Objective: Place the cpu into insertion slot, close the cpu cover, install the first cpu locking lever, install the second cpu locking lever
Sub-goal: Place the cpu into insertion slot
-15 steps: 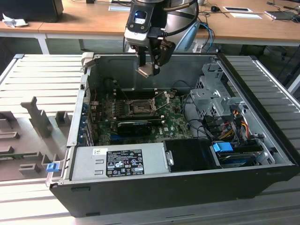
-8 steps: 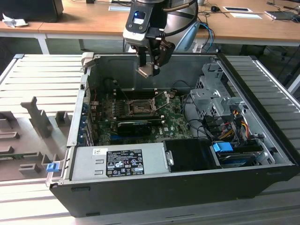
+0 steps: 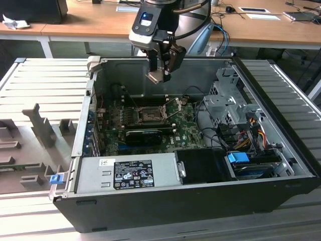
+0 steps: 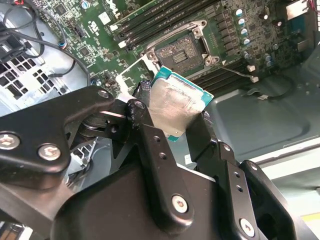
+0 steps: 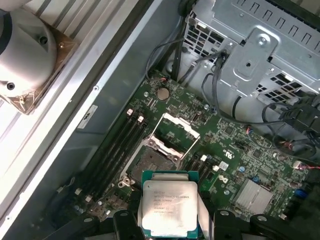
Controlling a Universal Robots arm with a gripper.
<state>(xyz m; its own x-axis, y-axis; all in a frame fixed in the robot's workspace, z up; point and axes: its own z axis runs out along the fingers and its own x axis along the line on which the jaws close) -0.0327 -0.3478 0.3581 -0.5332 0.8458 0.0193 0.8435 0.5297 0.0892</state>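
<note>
Closest in both wrist views, the gripper [image 5: 170, 222] has its two black fingers [image 4: 145, 125] clenched on opposite edges of the cpu [image 5: 170, 205]. They hold the cpu flat, with its silver-grey metal face toward the first wrist view's camera. In the exterior view the gripper [image 3: 161, 75] hangs with the chip [image 3: 155, 76] up at about the level of the case's top edge. That puts it well above the green motherboard [image 5: 235, 150] and apart from everything on it. Below it lies the insertion slot [image 5: 150, 164], a black square with a metal rim and nothing seated in it. Just beyond the slot the cpu cover [image 5: 172, 131] is tipped up and open, with the board showing through its window. Thin wire levers [image 3: 179, 106] seem to stand raised beside the socket, though they are too fine to follow with certainty. Farther out are the long memory slots [image 5: 120, 145], the metal drive cage [image 5: 260, 50] and the walls of the computer case [image 3: 200, 206]. By my reading the job stands at the placing step. The chip is picked up and carried over the board but not set in. The cover is not closed and neither lever is locked.
</note>
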